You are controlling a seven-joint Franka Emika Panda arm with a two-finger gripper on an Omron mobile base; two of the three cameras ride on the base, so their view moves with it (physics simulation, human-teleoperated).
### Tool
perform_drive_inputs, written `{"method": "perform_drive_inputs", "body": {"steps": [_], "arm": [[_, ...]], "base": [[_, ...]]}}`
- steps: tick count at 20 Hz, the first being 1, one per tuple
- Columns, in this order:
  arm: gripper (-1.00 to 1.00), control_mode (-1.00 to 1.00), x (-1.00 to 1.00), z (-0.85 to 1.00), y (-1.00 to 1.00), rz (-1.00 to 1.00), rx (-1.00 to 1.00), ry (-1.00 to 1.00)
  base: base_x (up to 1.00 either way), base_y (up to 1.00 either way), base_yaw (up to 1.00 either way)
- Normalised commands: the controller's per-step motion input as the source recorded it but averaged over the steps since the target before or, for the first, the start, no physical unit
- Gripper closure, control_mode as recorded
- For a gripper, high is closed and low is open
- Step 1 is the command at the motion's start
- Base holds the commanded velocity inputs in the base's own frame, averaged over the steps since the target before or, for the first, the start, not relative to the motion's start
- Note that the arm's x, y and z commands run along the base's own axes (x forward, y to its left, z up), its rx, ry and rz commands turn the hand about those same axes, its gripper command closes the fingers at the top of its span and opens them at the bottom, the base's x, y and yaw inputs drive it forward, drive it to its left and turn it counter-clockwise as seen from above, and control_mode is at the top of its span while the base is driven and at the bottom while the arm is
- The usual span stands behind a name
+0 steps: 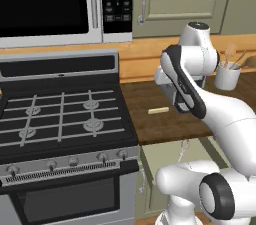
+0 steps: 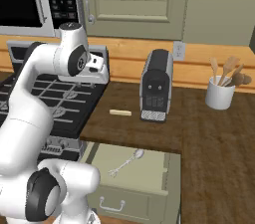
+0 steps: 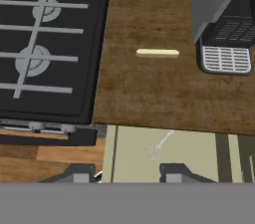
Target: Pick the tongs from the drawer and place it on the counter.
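1. Kitchen setting: a dark wood counter (image 2: 209, 138) runs beside a gas stove (image 1: 60, 114), with a coffee machine (image 2: 156, 86) and a white utensil holder (image 2: 219, 93) standing on it, and a short beige stick (image 3: 157, 53) lying flat between stove and machine.
2. Below the counter edge the drawer (image 2: 169, 178) stands pulled out, sage-green, its handle facing the robot.
3. Inside it lie the tongs (image 2: 125, 162), alone on the drawer floor, not yet lifted.
4. In the hand view the tongs (image 3: 159, 146) sit just above the gripper (image 3: 127, 174), at about 1 o'clock from the midpoint between the fingertips.
5. Their long axis runs on a slant, from roughly 7 o'clock up to 1 o'clock in that view, looped end low.
6. The jaws stand parted and hold nothing; both tips frame bare drawer floor.
7. My judgement: the hand hangs high above the drawer, so the coming move is a descent with a small shift toward 1 o'clock, and a wrist roll so the fingers close across the slim arms rather than along them.
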Motion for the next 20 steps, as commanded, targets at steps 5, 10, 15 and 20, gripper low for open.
{"method": "perform_drive_inputs", "body": {"steps": [5, 10, 15, 20], "arm": [[-1.0, -1.0, -0.28, 0.0, -0.01, 0.0, 0.0, 0.0], [-1.0, -1.0, -0.47, -0.33, -0.17, 0.0, 0.0, 0.08], [-1.0, -1.0, -0.31, -0.68, -0.42, -0.03, 0.0, 0.01], [-1.0, -1.0, 0.0, -0.53, -0.26, -0.13, 0.0, 0.0]], "base": [[0.0, 0.0, 0.0], [0.0, 0.0, 0.0], [0.0, 0.0, 0.0], [0.0, 0.0, 0.0]]}}
